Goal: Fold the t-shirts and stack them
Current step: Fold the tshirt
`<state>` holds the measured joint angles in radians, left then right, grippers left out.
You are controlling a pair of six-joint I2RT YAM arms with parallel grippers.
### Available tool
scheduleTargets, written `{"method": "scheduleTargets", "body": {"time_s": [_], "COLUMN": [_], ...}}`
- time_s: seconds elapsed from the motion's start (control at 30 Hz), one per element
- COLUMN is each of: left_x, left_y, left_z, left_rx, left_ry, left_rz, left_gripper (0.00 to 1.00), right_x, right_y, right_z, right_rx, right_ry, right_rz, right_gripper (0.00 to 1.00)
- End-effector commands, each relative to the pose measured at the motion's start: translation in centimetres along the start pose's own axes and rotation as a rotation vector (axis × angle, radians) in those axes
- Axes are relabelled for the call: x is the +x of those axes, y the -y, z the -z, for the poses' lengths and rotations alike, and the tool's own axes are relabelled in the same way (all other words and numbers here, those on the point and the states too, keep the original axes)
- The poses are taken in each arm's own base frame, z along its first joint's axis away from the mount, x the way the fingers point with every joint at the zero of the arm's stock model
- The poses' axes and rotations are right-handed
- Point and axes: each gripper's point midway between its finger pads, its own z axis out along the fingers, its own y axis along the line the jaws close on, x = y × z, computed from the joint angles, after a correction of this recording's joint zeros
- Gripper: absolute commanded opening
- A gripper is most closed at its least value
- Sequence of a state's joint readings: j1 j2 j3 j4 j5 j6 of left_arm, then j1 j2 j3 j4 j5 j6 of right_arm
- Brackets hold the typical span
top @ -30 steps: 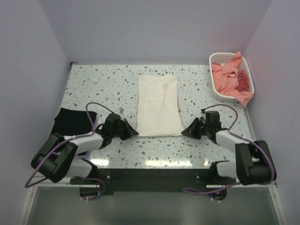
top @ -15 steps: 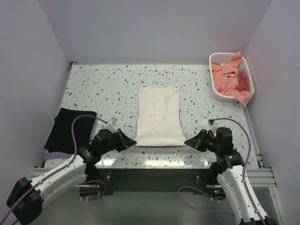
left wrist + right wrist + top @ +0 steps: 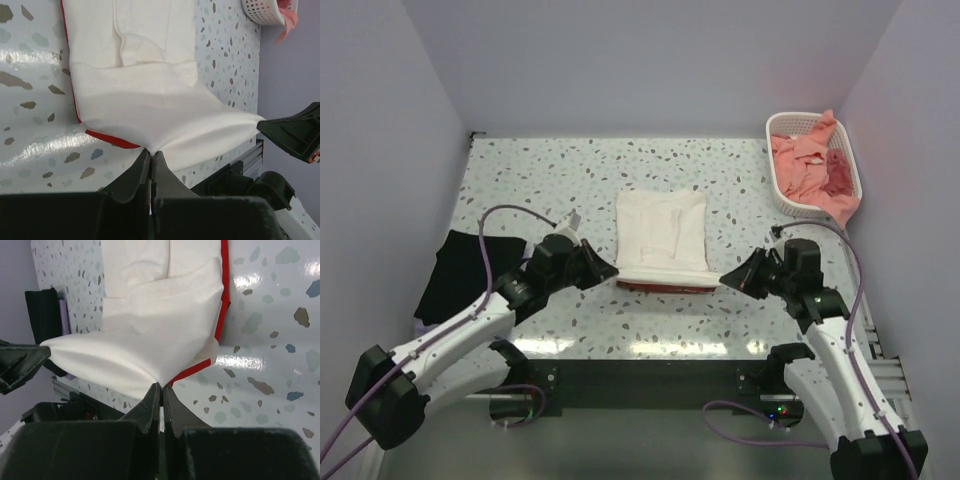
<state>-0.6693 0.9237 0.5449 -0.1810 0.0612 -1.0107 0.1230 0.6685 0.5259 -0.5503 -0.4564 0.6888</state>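
The cream-white t-shirt (image 3: 662,232) lies in the middle of the table, its near part lifted off the table, red print showing along the fold underneath (image 3: 660,287). My left gripper (image 3: 609,273) is shut on its near left corner; the same corner shows in the left wrist view (image 3: 150,150). My right gripper (image 3: 725,279) is shut on the near right corner (image 3: 161,384). The cloth (image 3: 150,100) hangs taut between both. A black t-shirt (image 3: 460,272) lies folded at the left over a lavender one (image 3: 428,325). Salmon-pink t-shirts (image 3: 810,165) fill the basket.
A white lattice basket (image 3: 781,195) stands at the far right corner against the wall. Walls close in the table on the left, back and right. The black bar of the arm bases (image 3: 650,375) runs along the near edge.
Both grippers first pulled the shirt's near edge toward the near table edge, then lifted it up. The shirt now looks shorter and shows red underneath.
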Motion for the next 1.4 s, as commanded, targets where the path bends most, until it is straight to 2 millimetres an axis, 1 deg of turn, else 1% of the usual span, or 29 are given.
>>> {"method": "scheduleTargets", "body": {"time_s": [0.0, 0.07, 0.1, 0.2, 0.23, 0.27, 0.37, 0.4, 0.43, 0.47, 0.5, 0.53, 0.6, 0.63, 0.67, 0.7, 0.73, 0.8, 0.87, 0.9, 0.93, 1.0, 1.03, 1.07, 1.13, 1.27, 1.3, 1.33, 1.37], "left_x": [-4.1, -5.9, -6.8, -8.6, -9.4, -10.1, -12.6, -14.1, -14.5, -15.1, -16.1, -16.9, -18.5, -19.2, -19.7, -20.7, -21.2, -22.5, -23.7, -24.4, -25.2, -25.8, -26.1, -27.0, -27.5, -29.3, -29.2, -29.2, -29.0], "left_y": [1.5, 1.5, 1.7, 2.1, 2.5, 2.4, 2.8, 3.8, 2.8, 2.7, 2.9, 3.0, 3.2, 3.1, 3.0, 3.0, 3.0, 2.5, 2.0, 1.4, 0.9, -0.3, -0.8, -0.2, -1.2, -0.7, -0.8, -0.8, -0.8], "left_z": [-0.7, -1.7, -2.5, -3.6, -4.4, -4.8, -6.8, -7.1, -8.3, -8.9, -10.0, -10.4, -12.2, -12.8, -13.4, -14.6, -15.2, -17.4, -18.6, -19.8, -20.2, -22.0, -22.4, -22.8, -23.9, -24.4, -24.8, -25.1, -25.4], "left_rx": [0.009, 0.004, -0.001, 0.012, 0.011, 0.006, 0.005, 0.025, 0.003, 0.002, 0.011, 0.025, 0.03, 0.035, 0.035, 0.045, 0.054, 0.051, 0.066, 0.062, 0.065, 0.065, 0.079, 0.127, 0.151, 0.228, 0.242, 0.249, 0.256], "left_ry": [0.073, 0.07, 0.069, 0.076, 0.072, 0.077, 0.081, 0.102, 0.085, 0.082, 0.089, 0.092, 0.092, 0.089, 0.087, 0.084, 0.082, 0.075, 0.071, 0.072, 0.078, 0.071, 0.056, 0.074, 0.064, 0.097, 0.09, 0.086, 0.079], "left_rz": [-0.05, -0.036, -0.03, -0.02, -0.021, -0.018, -0.006, -0.009, 0.013, 0.027, 0.034, 0.047, 0.056, 0.061, 0.068, 0.072, 0.073, 0.079, 0.083, 0.088, 0.093, 0.104, 0.115, 0.1, 0.112, 0.086, 0.09, 0.094, 0.093], "left_gripper": [0.0, 0.0, 0.0, 0.0, 0.0, 0.0, 0.0, 0.0, 0.0, 0.0, 0.0, 0.0, 0.0, 0.0, 0.0, 0.0, 0.0, 0.0, 0.0, 0.0, 0.0, 0.0, 0.0, 0.0, 0.01, 0.06, 0.06, 0.13, 0.15], "right_x": [-5.1, -6.9, -7.4, -9.8, -10.2, -11.6, -14.0, -14.6, -16.1, -16.5, -17.1, -18.7, -19.5, -21.1, -21.3, -22.8, -23.4, -24.0, -25.7, -25.4, -26.6, -27.1, -27.6, -27.8, -28.3, -29.1, -29.0, -29.3, -29.1], "right_y": [-1.7, -2.7, -2.3, -3.7, -3.1, -4.2, -4.7, -4.9, -6.1, -5.3, -5.4, -6.3, -5.2, -6.1, -5.0, -5.9, -5.9, -4.5, -4.8, -3.5, -3.9, -3.1, -2.4, -1.8, -0.8, 0.4, 0.6, 0.6, 1.3], "right_z": [-0.7, -1.2, -2.2, -3.4, -4.7, -4.9, -7.1, -7.7, -7.8, -9.4, -10.0, -10.4, -12.7, -13.0, -14.7, -15.1, -15.6, -18.0, -19.2, -20.8, -21.1, -22.3, -23.3, -23.9, -25.0, -26.2, -26.4, -26.6, -27.1], "right_rx": [0.009, 0.0, 0.018, 0.0, 0.023, 0.001, 0.004, 0.006, -0.013, 0.014, 0.016, 0.003, 0.027, 0.008, 0.024, 0.005, 0.007, 0.023, 0.001, 0.019, 0.009, 0.013, 0.017, 0.022, 0.023, 0.014, 0.018, 0.02, 0.033], "right_ry": [0.128, 0.151, 0.136, 0.148, 0.122, 0.148, 0.143, 0.141, 0.16, 0.134, 0.132, 0.145, 0.116, 0.138, 0.109, 0.13, 0.129, 0.101, 0.115, 0.091, 0.109, 0.103, 0.099, 0.096, 0.094, 0.1, 0.094, 0.099, 0.093], "right_rz": [0.033, 0.041, 0.027, 0.032, 0.014, 0.021, 0.008, 0.006, 0.024, 0.008, 0.009, 0.02, 0.001, 0.009, -0.007, 0.0, -0.002, -0.032, -0.03, -0.044, -0.032, -0.036, -0.041, -0.047, -0.059, -0.073, -0.075, -0.074, -0.083], "right_gripper": [0.0, 0.0, 0.0, 0.0, 0.0, 0.0, 0.0, 0.0, 0.0, 0.0, 0.0, 0.0, 0.0, 0.0, 0.0, 0.0, 0.0, 0.0, 0.0, 0.0, 0.0, 0.0, 0.0, 0.0, 0.0, 0.0, 0.0, 0.01, 0.02]}}
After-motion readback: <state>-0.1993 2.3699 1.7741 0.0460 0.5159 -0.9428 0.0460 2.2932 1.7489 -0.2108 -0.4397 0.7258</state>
